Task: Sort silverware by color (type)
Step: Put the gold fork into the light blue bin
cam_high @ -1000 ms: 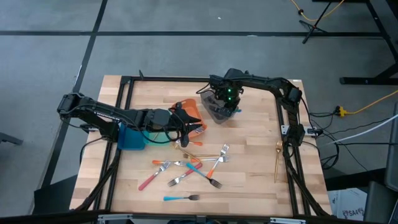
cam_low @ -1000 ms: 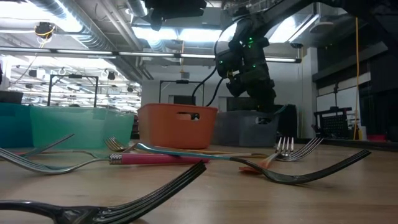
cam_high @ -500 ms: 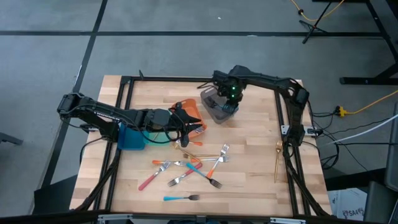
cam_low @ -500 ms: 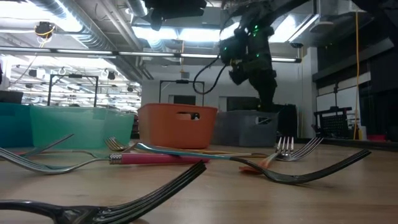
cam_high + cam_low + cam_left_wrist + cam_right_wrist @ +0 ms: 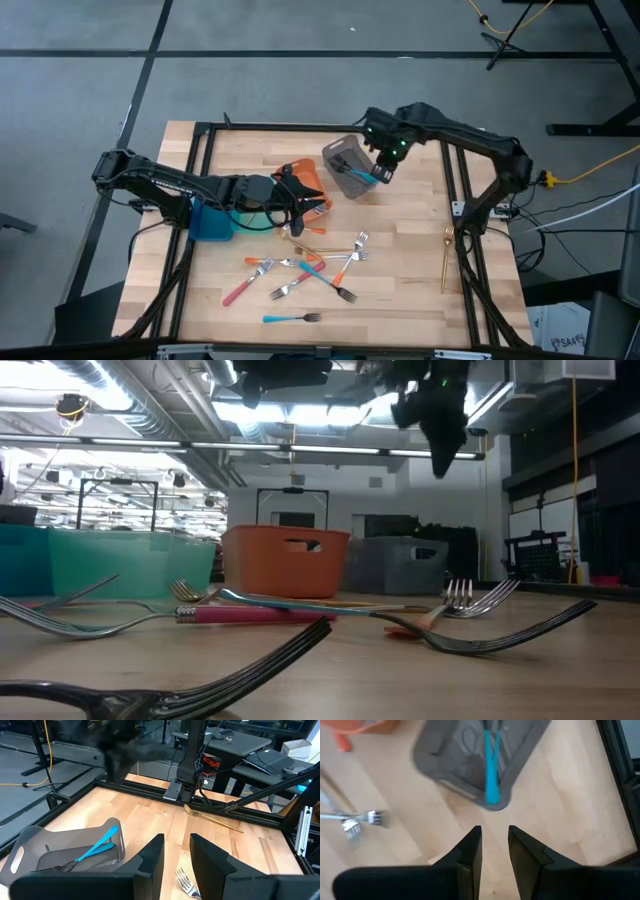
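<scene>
The right claw hangs in the air over the near edge of the grey bin. Its two fingers stand a little apart, with nothing between them. Inside the grey bin lie blue-handled forks, and one blue handle sticks up over the bin's rim.

The left claw is held high by the orange bin, with the teal bin back beside its arm. Its fingers also stand a little apart and hold nothing.

Most of the silverware lies in a loose pile on the wooden surface, toward the front (pink, orange and blue handles all crossed over one another). One blue fork lies alone near the front edge. A gold fork lies well apart, by the right arm's base.
</scene>
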Motion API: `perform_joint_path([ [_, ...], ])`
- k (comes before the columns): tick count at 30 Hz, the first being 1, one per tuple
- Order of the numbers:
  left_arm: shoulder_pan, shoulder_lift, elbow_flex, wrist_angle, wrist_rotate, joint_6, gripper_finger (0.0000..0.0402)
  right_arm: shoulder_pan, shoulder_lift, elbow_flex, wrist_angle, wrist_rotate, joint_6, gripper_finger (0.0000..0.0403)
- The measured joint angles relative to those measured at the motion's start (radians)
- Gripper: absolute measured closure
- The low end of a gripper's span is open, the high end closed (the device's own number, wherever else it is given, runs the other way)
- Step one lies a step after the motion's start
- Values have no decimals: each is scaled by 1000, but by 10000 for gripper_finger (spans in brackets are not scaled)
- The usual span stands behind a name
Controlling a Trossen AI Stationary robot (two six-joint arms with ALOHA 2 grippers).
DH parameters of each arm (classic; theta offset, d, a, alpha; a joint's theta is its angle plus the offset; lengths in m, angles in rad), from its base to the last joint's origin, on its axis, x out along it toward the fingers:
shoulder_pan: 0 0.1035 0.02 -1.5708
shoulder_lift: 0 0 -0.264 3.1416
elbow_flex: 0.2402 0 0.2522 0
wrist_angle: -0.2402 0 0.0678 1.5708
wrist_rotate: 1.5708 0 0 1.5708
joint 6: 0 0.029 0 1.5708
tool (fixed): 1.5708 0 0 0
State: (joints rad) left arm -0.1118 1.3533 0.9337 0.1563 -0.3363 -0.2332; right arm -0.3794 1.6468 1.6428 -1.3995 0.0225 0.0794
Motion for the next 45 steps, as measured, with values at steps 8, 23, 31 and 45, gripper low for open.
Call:
perform_joint_path([
  [8,0,0,0,-12,0,0,314,173,-103,0,-78,34,130,318],
  [23,0,0,0,-15,0,0,314,466,-222,-23,-169,257,459,318],
  [31,0,0,0,-14,0,0,314,589,-347,-247,-167,256,774,318],
  [45,0,0,0,-15,0,0,314,809,-442,-737,-65,43,1443,318],
])
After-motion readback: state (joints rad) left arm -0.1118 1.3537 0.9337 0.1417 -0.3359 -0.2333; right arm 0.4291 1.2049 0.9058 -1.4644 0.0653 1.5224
